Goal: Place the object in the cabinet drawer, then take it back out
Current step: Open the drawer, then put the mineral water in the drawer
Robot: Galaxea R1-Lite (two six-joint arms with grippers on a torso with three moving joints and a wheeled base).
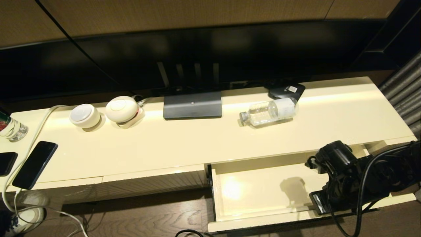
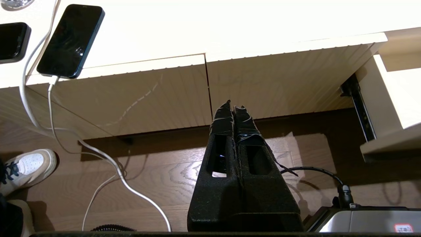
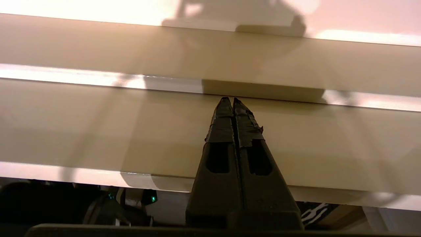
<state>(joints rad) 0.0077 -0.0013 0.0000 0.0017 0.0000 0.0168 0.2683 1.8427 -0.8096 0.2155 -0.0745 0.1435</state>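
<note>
The clear water bottle [image 1: 268, 113] lies on its side on the cream cabinet top [image 1: 197, 144], cap pointing left, with no gripper on it. Below it the cabinet drawer [image 1: 263, 221] stands pulled out, its smooth floor [image 1: 250, 194] bare. My right arm [image 1: 343, 174] hangs over the drawer's right end. In the right wrist view my right gripper [image 3: 233, 100] is shut on nothing, tips at the drawer's front panel and pointing down. My left gripper [image 2: 233, 104] is shut and empty, low in front of the closed ribbed panels [image 2: 158, 95], left of the drawer's side [image 2: 388, 95].
On the cabinet top stand a dark router, two white round devices [image 1: 85, 115] [image 1: 121, 109], a black device [image 1: 286, 90] behind the bottle, two phones [image 1: 34, 164] [image 1: 6, 163] and a red-labelled glass bottle [image 1: 10, 126]. White cables [image 2: 108, 164] and a shoe [image 2: 28, 164] lie on the floor.
</note>
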